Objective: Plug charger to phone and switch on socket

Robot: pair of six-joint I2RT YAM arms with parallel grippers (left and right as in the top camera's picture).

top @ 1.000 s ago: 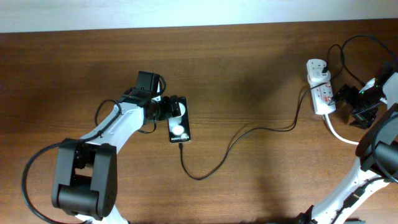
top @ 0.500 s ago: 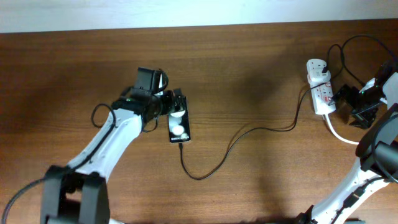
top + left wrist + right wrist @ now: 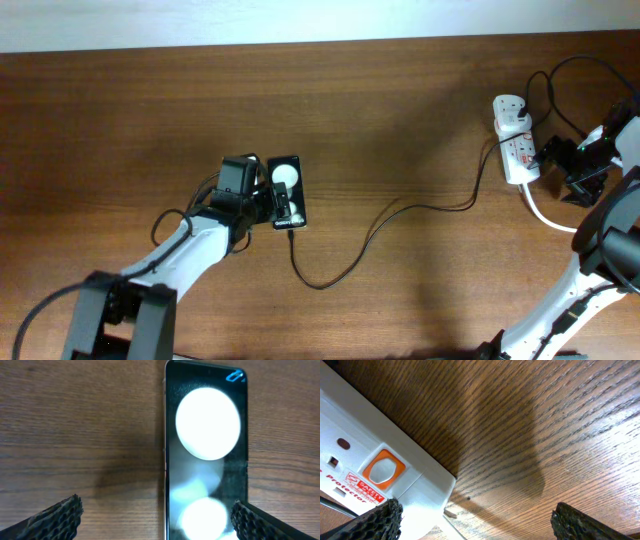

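The phone [image 3: 288,175] lies flat on the table, its face showing two white spots; it takes up only part of the left wrist view [image 3: 206,450]. The black charger cable [image 3: 372,232] runs from the phone's near end in a loop to the white socket strip [image 3: 516,152]. My left gripper [image 3: 278,204] is open and low over the phone's near half [image 3: 157,520], one finger over the wood to its left and one at its right edge. My right gripper [image 3: 548,158] is open and empty beside the strip's end [image 3: 475,522]. The strip's orange button [image 3: 382,470] shows there.
A white adapter [image 3: 508,108] is plugged at the strip's far end. The thick white cord [image 3: 548,215] runs from the strip toward the right arm's base. Black cables loop behind the strip at the table's far right edge [image 3: 570,70].
My left gripper has moved from the phone's far left corner back along it toward the near end. The phone, the cable and the right arm have not moved.
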